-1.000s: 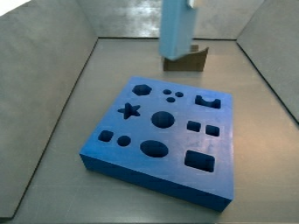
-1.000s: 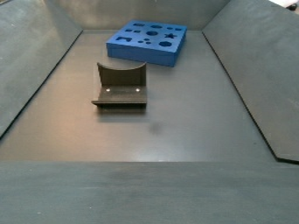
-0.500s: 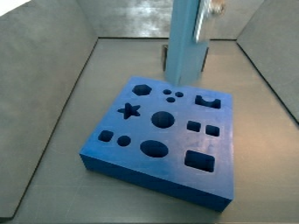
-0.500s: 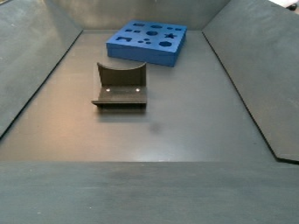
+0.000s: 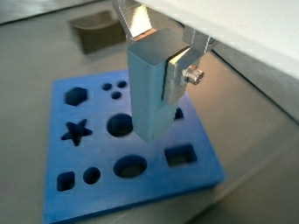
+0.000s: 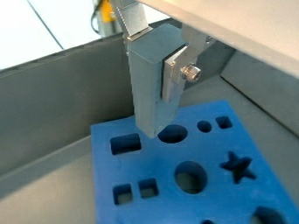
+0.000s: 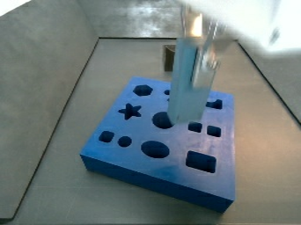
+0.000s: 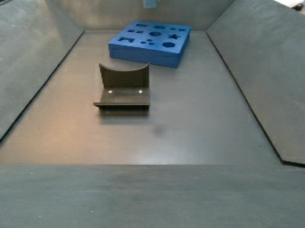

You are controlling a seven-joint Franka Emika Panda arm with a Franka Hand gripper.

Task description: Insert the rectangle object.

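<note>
My gripper (image 5: 158, 52) is shut on a long pale blue-grey rectangular bar (image 5: 149, 96) and holds it upright; it shows in both wrist views (image 6: 149, 87). The silver fingers (image 6: 177, 72) clamp its upper end. The bar's lower end hangs well above the blue board (image 5: 105, 188), near its middle round hole (image 5: 121, 125). In a side view the blurred gripper (image 7: 198, 35) and bar (image 7: 186, 83) stand over the board (image 7: 141, 167). The board's large rectangular hole (image 7: 202, 160) lies toward its near corner. I see no small olive-brown block apart from the fixture.
The dark fixture (image 8: 121, 86) stands on the grey floor away from the blue board (image 8: 152, 42); it also shows in a wrist view (image 5: 100, 31). Sloping grey walls (image 8: 36, 80) enclose the floor. The gripper does not show in this side view.
The gripper with the bar has moved from the back, near the fixture, forward over the blue board and lower.
</note>
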